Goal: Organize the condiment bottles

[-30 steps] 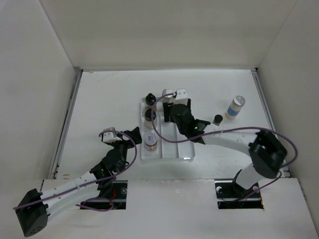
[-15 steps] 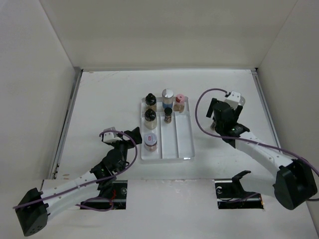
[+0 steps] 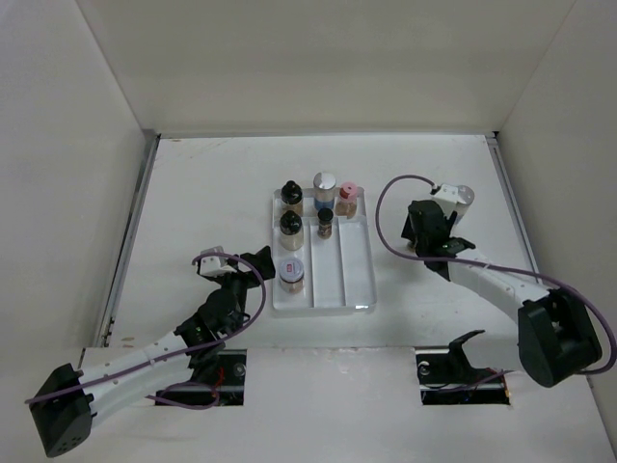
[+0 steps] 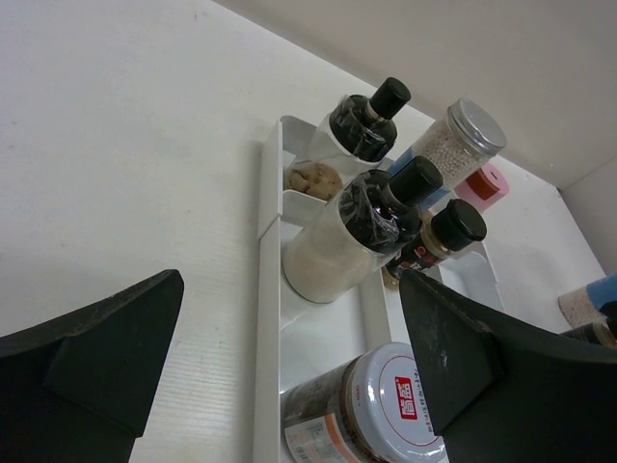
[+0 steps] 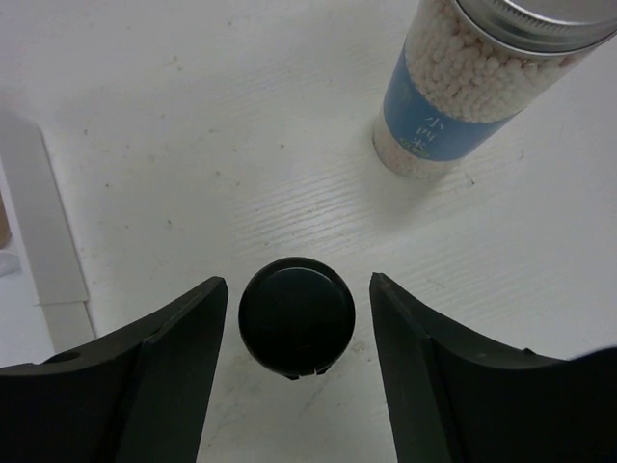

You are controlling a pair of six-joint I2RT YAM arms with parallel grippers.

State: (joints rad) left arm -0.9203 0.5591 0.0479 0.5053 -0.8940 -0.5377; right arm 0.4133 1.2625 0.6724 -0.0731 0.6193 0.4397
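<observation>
Beyond the right gripper (image 5: pixel 297 289), a blue-labelled bottle (image 5: pixel 439 106) shows Chinese characters (faint).

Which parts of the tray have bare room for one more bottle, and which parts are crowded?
Free: the near half of the middle compartment, nearer than the small black-capped bottle, and most of the right compartment, nearer than the pink-capped bottle. Crowded: the left compartment, holding three bottles, and the far end of the tray.
</observation>
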